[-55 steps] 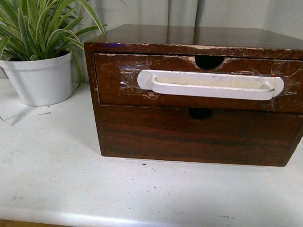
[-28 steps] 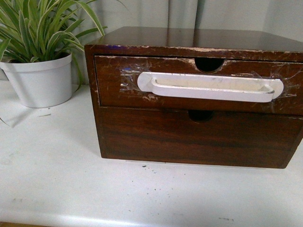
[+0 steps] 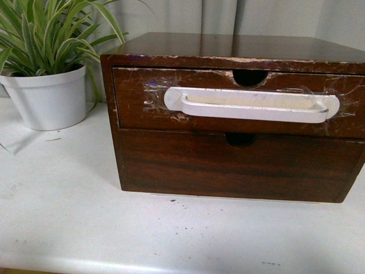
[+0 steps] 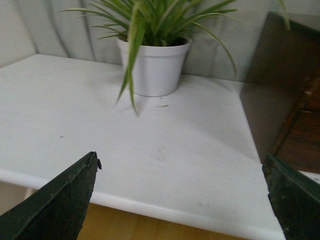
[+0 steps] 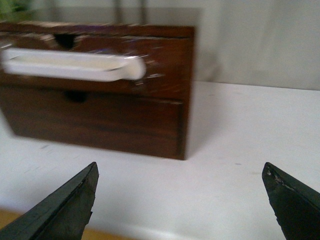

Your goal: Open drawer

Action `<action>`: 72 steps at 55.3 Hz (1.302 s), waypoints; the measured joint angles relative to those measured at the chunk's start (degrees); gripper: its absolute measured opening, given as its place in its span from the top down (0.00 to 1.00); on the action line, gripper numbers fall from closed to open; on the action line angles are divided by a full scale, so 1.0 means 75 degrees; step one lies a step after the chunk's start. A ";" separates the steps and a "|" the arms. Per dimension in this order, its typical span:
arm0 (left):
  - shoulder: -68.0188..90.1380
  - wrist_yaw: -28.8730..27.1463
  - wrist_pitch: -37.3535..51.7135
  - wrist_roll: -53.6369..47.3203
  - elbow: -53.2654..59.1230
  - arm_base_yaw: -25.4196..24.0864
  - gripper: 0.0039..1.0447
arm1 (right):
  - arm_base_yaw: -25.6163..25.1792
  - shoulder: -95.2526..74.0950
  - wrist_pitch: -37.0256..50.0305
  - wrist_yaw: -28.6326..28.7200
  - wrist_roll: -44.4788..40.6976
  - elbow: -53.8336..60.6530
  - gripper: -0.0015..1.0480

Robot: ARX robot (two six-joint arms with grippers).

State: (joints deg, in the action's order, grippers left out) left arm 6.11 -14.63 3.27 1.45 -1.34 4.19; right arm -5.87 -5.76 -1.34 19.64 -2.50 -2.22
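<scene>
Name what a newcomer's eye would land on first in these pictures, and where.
The long white handle taped across the upper drawer of the dark wooden chest stands out first, centre of the front view. Next comes the green potted plant, left of the chest on the white table.

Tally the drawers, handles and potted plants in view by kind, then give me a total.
Drawers: 2 (upper drawer, lower drawer)
White handle: 1
Potted plant: 1
Total: 4
</scene>
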 joint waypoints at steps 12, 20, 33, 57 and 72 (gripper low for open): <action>0.2760 0.1929 0.0880 -0.1128 -0.1341 0.0128 0.06 | -0.0181 -0.2503 0.0131 0.2020 -0.1600 -0.1285 0.09; 0.4739 0.3558 0.0676 -0.2938 -0.2632 0.0396 0.06 | 0.0117 -0.3879 -0.0242 0.1883 -0.3112 -0.2337 0.09; 0.7090 0.4689 -0.0822 -0.4966 -0.4852 0.1212 0.06 | 0.0641 -0.5662 -0.1186 0.1510 -0.5103 -0.4051 0.09; 0.9690 0.4957 -0.1918 -0.6429 -0.7312 0.2771 0.06 | 0.1332 -0.7630 -0.2381 0.0930 -0.7595 -0.5622 0.09; 1.1065 0.4692 -0.2480 -0.7090 -0.8431 0.2739 0.06 | 0.1719 -0.8309 -0.2337 0.0784 -0.8003 -0.5986 0.09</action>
State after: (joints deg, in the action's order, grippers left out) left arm 89.10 20.56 -15.33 -51.72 -64.58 24.73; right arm 7.03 -68.07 -18.87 25.52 -62.52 -47.11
